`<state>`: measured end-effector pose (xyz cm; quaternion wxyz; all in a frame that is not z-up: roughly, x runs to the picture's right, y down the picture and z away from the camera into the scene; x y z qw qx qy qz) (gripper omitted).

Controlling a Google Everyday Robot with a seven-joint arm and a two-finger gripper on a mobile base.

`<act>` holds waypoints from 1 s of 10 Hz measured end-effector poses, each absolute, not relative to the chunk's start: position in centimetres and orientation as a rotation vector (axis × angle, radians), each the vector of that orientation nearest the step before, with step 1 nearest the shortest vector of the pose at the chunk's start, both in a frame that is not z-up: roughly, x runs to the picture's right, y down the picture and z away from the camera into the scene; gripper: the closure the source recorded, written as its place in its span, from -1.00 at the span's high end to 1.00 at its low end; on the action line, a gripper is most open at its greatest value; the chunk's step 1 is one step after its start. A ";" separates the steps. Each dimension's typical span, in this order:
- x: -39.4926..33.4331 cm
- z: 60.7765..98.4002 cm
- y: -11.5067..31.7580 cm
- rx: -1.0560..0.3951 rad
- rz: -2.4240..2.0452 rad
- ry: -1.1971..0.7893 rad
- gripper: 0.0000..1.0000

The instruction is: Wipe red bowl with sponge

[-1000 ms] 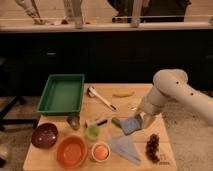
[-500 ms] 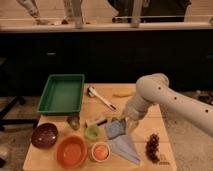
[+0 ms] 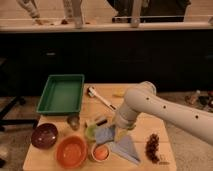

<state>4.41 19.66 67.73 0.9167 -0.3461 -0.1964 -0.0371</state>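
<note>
**Sponge gripped, bowl not yet reached**

The white robot arm (image 3: 165, 112) reaches in from the right over the pale wooden desk (image 3: 57, 122). Its claw (image 3: 112, 131) sits at the arm's lower end, near the middle of the desk, largely hidden under the wrist. It is clenched on the small blue-grey rectangular sponge (image 3: 105, 135), which juts out below it, just beside a little green cup (image 3: 91, 132) and above the pale-blue folded cloth (image 3: 127, 149).

The wide, shallow orange-red bowl (image 3: 71, 151) stands at the front of the desk, lower left of the sponge in the view and apart from it. A small pale cup with an orange inside (image 3: 101, 152) sits just beside its rim, and a dark maroon bowl (image 3: 44, 135) lies on its far side.

The step in hand looks like the carry: the sponge is picked up, but no wiping has begun. The next move calls for bringing the sponge across and forward until it is over the red bowl. It must pass clear of the green cup and the pale cup, then go down onto the inner surface. Light pressure and a sweeping stroke should follow, gentle enough not to push the bowl against its neighbours.
</note>
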 end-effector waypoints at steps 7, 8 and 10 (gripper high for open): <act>3.6 67.6 20.2 -0.710 -0.057 -0.400 -1.00; 3.6 67.6 20.2 -0.710 -0.057 -0.401 -1.00; 2.9 66.9 20.5 -0.707 -0.073 -0.421 -1.00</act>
